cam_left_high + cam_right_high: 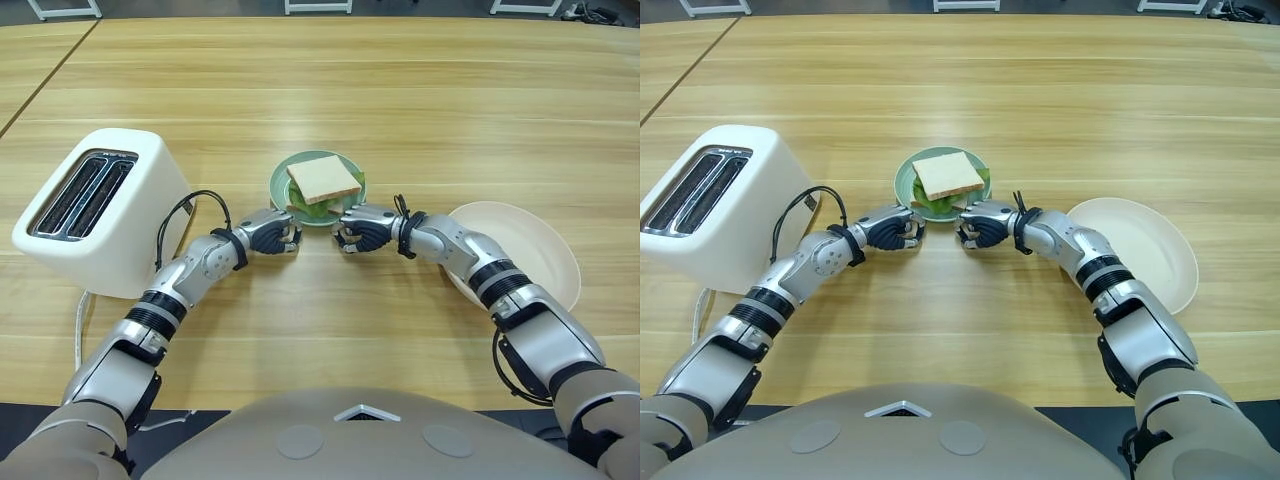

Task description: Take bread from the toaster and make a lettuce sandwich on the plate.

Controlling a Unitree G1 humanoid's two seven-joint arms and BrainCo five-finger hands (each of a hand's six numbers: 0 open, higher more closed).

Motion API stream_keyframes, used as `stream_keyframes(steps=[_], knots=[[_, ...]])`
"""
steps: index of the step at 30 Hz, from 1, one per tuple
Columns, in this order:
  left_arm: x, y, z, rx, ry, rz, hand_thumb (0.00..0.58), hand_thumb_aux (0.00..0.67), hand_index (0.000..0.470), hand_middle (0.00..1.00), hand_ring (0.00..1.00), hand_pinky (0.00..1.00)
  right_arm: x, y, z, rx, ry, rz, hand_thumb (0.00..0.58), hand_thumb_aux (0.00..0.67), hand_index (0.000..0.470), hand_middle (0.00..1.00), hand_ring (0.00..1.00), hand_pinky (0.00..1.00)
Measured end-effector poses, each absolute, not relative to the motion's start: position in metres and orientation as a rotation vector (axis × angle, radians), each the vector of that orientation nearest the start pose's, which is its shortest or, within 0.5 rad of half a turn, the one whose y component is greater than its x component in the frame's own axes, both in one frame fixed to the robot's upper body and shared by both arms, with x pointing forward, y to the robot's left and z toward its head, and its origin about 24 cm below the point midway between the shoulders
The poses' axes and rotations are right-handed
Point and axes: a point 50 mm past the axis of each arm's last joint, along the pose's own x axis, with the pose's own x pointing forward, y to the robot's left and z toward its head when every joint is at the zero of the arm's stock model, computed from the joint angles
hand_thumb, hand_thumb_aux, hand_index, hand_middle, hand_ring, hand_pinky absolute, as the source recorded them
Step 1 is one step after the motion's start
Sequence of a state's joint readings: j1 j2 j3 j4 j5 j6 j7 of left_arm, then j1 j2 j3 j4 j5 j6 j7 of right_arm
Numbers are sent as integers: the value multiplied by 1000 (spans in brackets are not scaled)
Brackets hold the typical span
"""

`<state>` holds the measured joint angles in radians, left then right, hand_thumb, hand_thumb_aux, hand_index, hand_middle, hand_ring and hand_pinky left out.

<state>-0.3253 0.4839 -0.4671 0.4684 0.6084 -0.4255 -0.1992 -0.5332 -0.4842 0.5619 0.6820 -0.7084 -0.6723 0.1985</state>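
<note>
A small green plate (281, 178) sits mid-table and carries a sandwich: a bread slice (322, 179) on top with green lettuce (318, 209) poking out beneath it. The white toaster (100, 210) stands at the left, and both of its slots look dark with no bread showing. My left hand (270, 233) rests on the table just in front of the plate's left side, fingers curled, holding nothing. My right hand (362, 229) lies in front of the plate's right side, likewise curled with nothing in it.
A larger white plate (535, 250) lies on the right, partly under my right forearm. My left arm's black cord (190, 205) loops beside my left wrist, and a white cable (79, 320) runs toward the table's front edge. Bare wooden tabletop stretches behind the plate.
</note>
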Motion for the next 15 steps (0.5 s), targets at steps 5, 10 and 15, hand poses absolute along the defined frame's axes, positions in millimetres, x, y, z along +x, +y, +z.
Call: stream_keyframes(steps=[5,10,15], knots=[[258,136,25,1188,-197,-798,0,0,0,0,0,0,289,-127,39,-1184,-372,971,0,0,0,27,27,27],[220,136,69,1066,-332,-639,0,0,0,0,0,0,265,-156,80,-957,-457,809,0,0,0,0,0,0],[181,173,105,536,-304,-340,0,0,0,0,0,0,235,-186,108,-561,-457,623,0,0,0,0,0,0]])
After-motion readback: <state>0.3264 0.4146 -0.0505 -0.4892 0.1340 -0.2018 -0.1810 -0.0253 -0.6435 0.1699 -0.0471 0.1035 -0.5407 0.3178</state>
